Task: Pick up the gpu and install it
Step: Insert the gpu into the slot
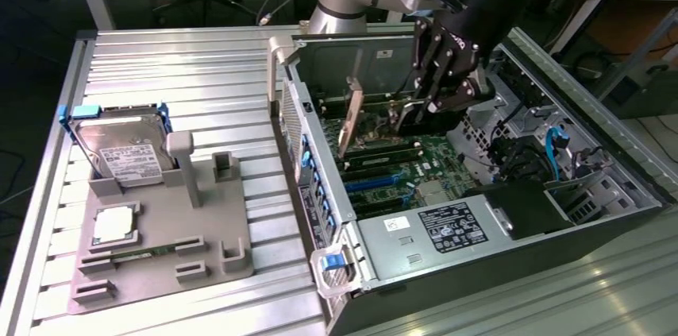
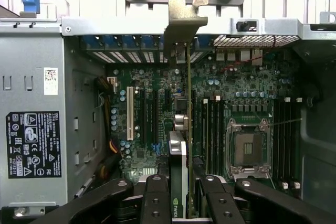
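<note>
The gpu (image 1: pixel 351 116) stands on edge inside the open computer case (image 1: pixel 317 193), a thin brownish card upright over the motherboard (image 1: pixel 418 165). In the wrist view the gpu (image 2: pixel 188 103) runs edge-on down the middle of the board. Its silver end bracket (image 2: pixel 184 18) is held up clear of the case's rear slot wall. My gripper (image 1: pixel 415 116) reaches down into the case at the card's inner end. Its black fingers (image 2: pixel 157 198) flank the card on both sides, and the gripper (image 2: pixel 182 184) looks shut on it.
A grey fixture plate (image 1: pixel 212 229) on the exterior view's left holds a silver hard drive (image 1: pixel 122 149), a square processor (image 1: pixel 114 225) and a narrow memory stick (image 1: pixel 138 255). Inside the case are the empty processor socket (image 2: pixel 251 148), memory slots and a labelled power supply (image 1: pixel 450 226).
</note>
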